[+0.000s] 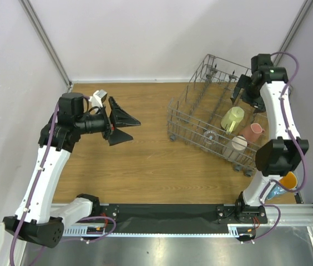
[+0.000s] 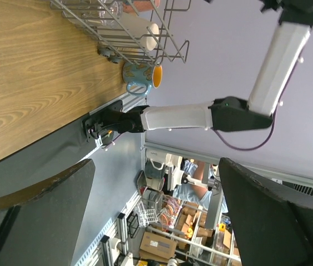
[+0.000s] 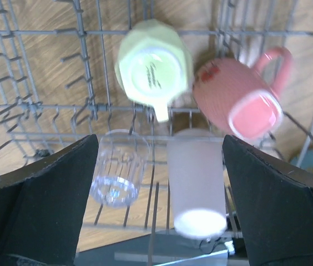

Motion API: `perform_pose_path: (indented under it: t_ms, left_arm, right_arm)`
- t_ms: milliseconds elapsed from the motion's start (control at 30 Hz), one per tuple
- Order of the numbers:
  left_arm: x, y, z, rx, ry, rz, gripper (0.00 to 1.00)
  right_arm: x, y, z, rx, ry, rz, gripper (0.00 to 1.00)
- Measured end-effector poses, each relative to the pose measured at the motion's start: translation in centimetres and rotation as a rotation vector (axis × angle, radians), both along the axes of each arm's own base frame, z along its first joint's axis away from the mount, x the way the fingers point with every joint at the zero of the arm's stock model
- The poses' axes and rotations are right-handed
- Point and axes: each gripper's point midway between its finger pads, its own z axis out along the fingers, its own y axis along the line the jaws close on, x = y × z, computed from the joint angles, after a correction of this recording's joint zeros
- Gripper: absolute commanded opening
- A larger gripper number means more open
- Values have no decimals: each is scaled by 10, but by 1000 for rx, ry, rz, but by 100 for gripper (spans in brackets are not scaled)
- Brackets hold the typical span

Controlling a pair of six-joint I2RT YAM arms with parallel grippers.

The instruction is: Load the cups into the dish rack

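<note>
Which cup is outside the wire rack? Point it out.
The blue tumbler with the orange inside: it sits on the wooden table beside the grey wire dish rack, the only cup not in it.

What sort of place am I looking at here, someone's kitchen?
Probably a robotics lab or workshop, not a kitchen: the dish rack sits on a wooden table enclosed by plain white panels, and the left wrist view shows cardboard boxes and clutter beyond.

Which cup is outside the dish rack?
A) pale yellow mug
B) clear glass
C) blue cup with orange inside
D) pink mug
C: the blue cup stands upright on the table just outside the dish rack, not within its wires.
</note>
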Motion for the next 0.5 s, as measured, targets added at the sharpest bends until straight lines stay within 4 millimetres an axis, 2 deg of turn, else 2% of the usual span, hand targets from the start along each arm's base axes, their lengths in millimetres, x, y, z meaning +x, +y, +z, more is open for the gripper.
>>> perform_pose_path:
  t_ms: [133, 367, 433, 500]
  left_arm:
    - [5, -1, 2, 7, -3, -13, 100]
    - [11, -4, -2, 11, 17, -47, 100]
    - [13, -5, -4, 10, 24, -57, 100]
    - [14, -6, -5, 9, 33, -70, 100]
  right_arm:
    - [-19, -11, 30, 6, -66, -74, 88]
    - [-62, -45, 90, -10, -235, -270, 70]
    - [-77, -56, 101, -21, -278, -332, 67]
    - [-97, -67, 102, -21, -292, -399, 63]
